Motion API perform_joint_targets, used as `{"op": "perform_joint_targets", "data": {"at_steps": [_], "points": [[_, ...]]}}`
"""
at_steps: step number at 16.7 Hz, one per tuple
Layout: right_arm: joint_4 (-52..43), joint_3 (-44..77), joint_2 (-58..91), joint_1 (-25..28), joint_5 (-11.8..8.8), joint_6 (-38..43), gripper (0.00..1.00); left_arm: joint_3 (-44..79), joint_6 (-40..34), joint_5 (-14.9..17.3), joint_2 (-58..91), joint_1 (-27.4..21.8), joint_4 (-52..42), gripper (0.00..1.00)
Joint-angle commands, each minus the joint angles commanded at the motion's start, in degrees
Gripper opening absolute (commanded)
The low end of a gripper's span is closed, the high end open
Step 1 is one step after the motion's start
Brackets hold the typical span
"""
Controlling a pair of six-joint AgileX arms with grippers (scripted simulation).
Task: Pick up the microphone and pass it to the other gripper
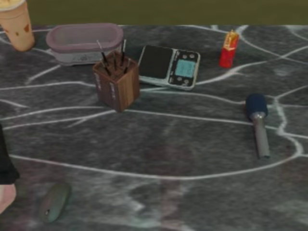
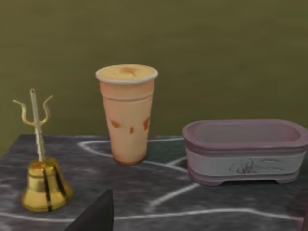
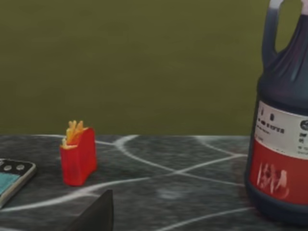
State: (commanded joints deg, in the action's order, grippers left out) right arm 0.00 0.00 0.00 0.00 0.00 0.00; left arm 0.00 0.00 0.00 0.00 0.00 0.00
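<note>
The microphone (image 1: 257, 124) is lying flat on the right side of the dark marbled desk (image 1: 183, 154), blue foam head pointing toward the far edge, silver handle toward the near edge. Nothing is touching it, it's well apart from everything else.

Both my arms are parked off at the sides. From above I only get a sliver of the left arm (image 1: 6, 166) at the left edge, and the right one isn't in that view at all. Each wrist cam shows just one dark fingertip, left (image 2: 96, 215) and right (image 3: 95, 214), so I can't tell how far either set of jaws is open. Neither has hold of anything I can see.

Rest of the clutter: a red carton of fries (image 1: 229, 49) far right, beyond the mic, a pocket scale (image 1: 169, 66) mid-desk at the back, a wooden pen holder (image 1: 117, 83) just in front of a pinkish oblong planter (image 1: 85, 42), an orange drink cup (image 1: 17, 25) in the far left corner, and a grey-green computer mouse (image 1: 55, 202) near left. The left wrist cam also picks up a brass bell (image 2: 44, 180), and the right one a big dark jug (image 3: 283, 130) with a red label.
</note>
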Motion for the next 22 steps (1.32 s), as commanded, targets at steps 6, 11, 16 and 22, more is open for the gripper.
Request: {"op": "perform_joint_targets", "data": {"at_steps": [6,11,16,22], "points": [[-4.0,4.7,6.0,1.4,0.0,1.1,1.0,0.0,0.0,0.0,0.0,0.0,0.0,1.0],[-14.9,19.3,26.7,5.1,0.3,5.0,1.0,0.0,0.0,0.0,0.0,0.0,0.0,1.0],[-27.2,38.5,55.6,9.6,0.4,10.3,1.0,0.0,0.0,0.0,0.0,0.0,0.0,1.0],[-40.8,59.8,87.2,14.6,0.4,16.1,1.0,0.0,0.0,0.0,0.0,0.0,0.0,1.0]]}}
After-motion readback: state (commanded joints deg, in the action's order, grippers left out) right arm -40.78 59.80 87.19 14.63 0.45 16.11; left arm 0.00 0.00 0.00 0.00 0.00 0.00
